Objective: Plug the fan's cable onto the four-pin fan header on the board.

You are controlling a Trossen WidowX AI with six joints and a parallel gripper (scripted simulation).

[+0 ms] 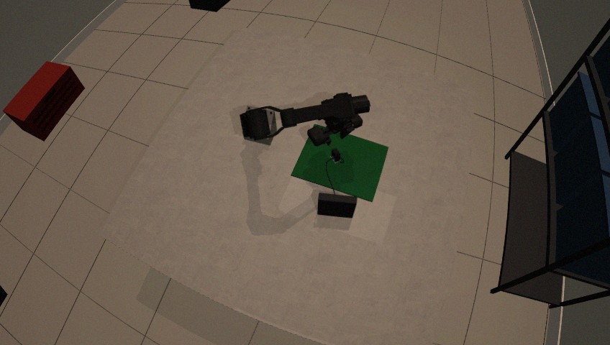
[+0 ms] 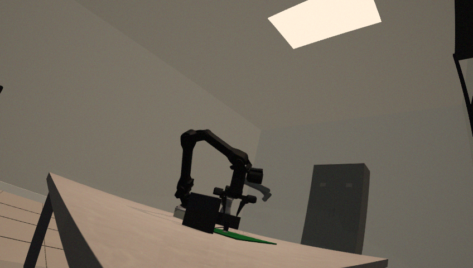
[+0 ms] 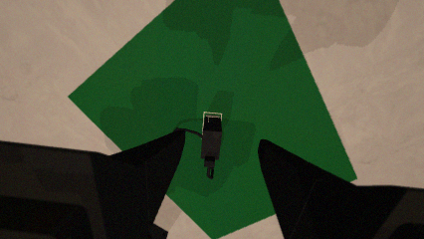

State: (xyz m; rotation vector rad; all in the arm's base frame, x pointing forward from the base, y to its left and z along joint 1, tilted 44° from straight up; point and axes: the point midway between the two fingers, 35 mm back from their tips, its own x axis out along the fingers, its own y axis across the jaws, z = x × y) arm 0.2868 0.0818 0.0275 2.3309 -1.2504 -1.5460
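Note:
My gripper (image 1: 337, 139) (image 2: 231, 214) (image 3: 222, 140) is open above the plug, with a gap on each side and nothing held. The dark plug (image 1: 336, 154) (image 2: 226, 228) (image 3: 211, 142) stands upright at the header on the green board (image 1: 363, 170) (image 2: 247, 237) (image 3: 299, 124). The header's pale outline (image 3: 212, 113) shows around the plug's lower end in the wrist view. The plug hides the pins, and I cannot tell how deep it sits. The thin black cable (image 1: 327, 172) (image 3: 191, 131) curves off beside the plug and runs to the black fan block (image 1: 337, 205) (image 2: 201, 212).
The fan block stands just off the board's edge, on the side away from the arm. The arm's base (image 1: 257, 123) stands on the pale table (image 1: 205, 192) (image 2: 133, 239). A red cabinet (image 1: 36, 95) and a dark shelf frame (image 1: 547, 205) stand beyond the table.

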